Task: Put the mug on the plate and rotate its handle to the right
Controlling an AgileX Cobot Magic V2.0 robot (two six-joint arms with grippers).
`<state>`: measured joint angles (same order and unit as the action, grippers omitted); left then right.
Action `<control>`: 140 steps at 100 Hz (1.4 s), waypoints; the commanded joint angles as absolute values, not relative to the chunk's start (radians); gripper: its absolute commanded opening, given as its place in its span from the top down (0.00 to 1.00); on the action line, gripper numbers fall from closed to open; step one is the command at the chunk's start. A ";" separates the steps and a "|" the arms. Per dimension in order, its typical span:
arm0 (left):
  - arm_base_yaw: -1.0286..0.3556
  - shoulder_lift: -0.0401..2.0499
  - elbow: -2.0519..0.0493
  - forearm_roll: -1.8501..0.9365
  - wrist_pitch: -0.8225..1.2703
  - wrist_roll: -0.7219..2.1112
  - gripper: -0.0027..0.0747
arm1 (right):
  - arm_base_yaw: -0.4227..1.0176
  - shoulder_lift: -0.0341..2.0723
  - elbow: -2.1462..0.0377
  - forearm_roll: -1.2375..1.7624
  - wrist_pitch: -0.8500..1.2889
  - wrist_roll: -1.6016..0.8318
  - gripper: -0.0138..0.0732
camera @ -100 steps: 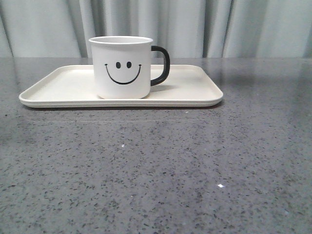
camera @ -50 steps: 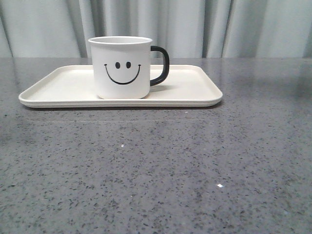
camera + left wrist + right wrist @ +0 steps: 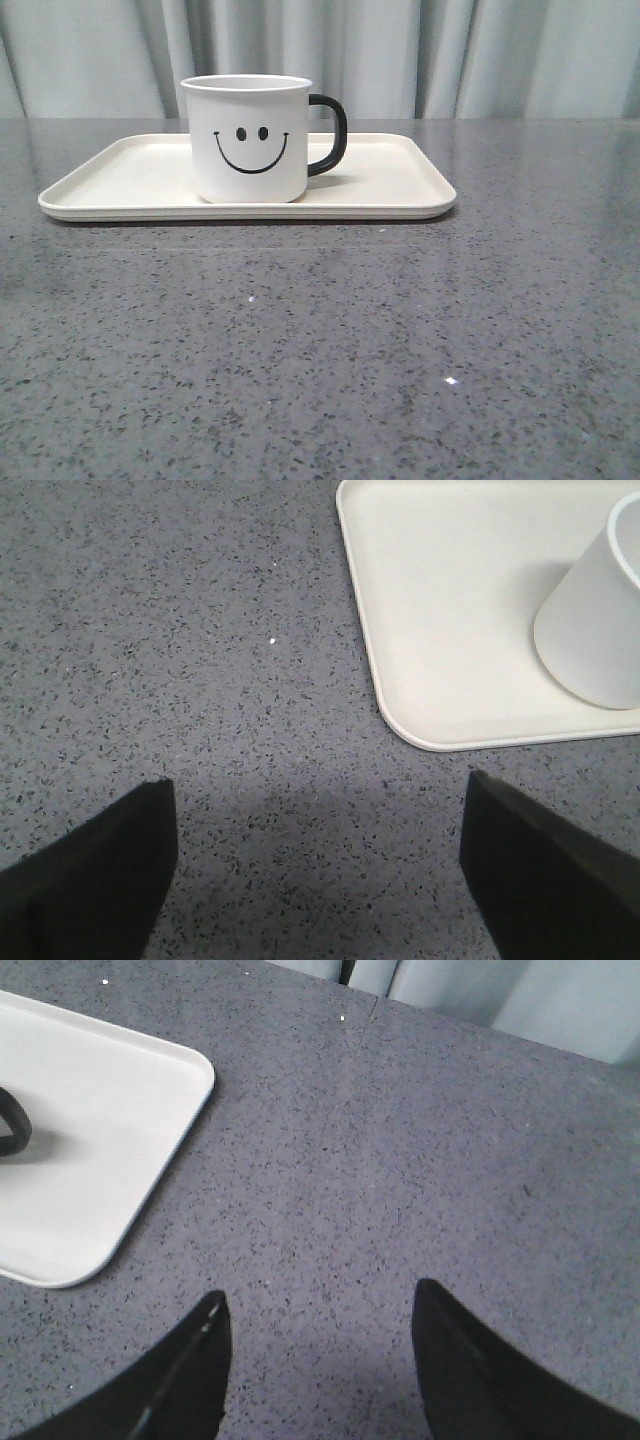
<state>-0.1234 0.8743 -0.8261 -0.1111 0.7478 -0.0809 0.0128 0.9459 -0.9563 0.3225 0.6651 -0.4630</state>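
Observation:
The white mug [image 3: 250, 140] with a black smiley face stands upright on the cream plate [image 3: 120, 185], its black handle [image 3: 332, 135] pointing right. Neither arm shows in the front view. In the left wrist view my left gripper [image 3: 320, 790] hangs open over bare table, with the plate's corner [image 3: 420, 680] and the mug's white side [image 3: 590, 640] a short way off. My right gripper [image 3: 318, 1300] is open too, above bare table beside the plate's other end [image 3: 110, 1160]. A sliver of the handle [image 3: 12, 1125] shows at that view's edge.
The grey speckled table [image 3: 320, 340] stretches wide in front of the plate. A pale curtain [image 3: 400, 50] hangs behind the table's far edge.
The plate and mug have stayed in the same place in the front view since a second ago. A shadow on the right of the table has moved away to the right.

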 commanded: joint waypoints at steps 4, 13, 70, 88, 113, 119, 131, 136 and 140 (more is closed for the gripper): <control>-0.123 0.871 -0.855 -0.116 0.679 -0.086 0.24 | 0.005 0.870 -0.884 0.331 0.552 -0.452 0.36; -0.123 0.871 -0.855 -0.116 0.679 -0.086 0.24 | 0.005 0.838 -0.818 0.338 0.519 -0.444 0.36; -0.123 0.871 -0.855 -0.116 0.679 -0.086 0.24 | 0.005 0.808 -0.726 0.361 0.438 -0.427 0.36; -0.123 0.871 -0.855 -0.116 0.679 -0.086 0.24 | 0.005 0.808 -0.726 0.361 0.438 -0.427 0.36; -0.123 0.871 -0.855 -0.116 0.679 -0.086 0.24 | 0.005 0.808 -0.726 0.361 0.439 -0.427 0.37; -0.123 0.871 -0.855 -0.116 0.679 -0.086 0.24 | 0.005 0.808 -0.726 0.361 0.439 -0.427 0.41; -0.123 0.871 -0.855 -0.116 0.679 -0.086 0.34 | 0.005 0.808 -0.726 0.361 0.439 -0.427 0.59; -0.123 0.871 -0.855 -0.116 0.679 -0.086 0.42 | 0.005 0.808 -0.726 0.361 0.439 -0.427 0.69; -0.123 0.871 -0.855 -0.116 0.679 -0.086 0.50 | 0.005 0.808 -0.726 0.361 0.439 -0.427 0.76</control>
<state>-0.1234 0.8743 -0.8261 -0.1111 0.7455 -0.0809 0.0103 0.8202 -0.7011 0.3448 0.5063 -0.4280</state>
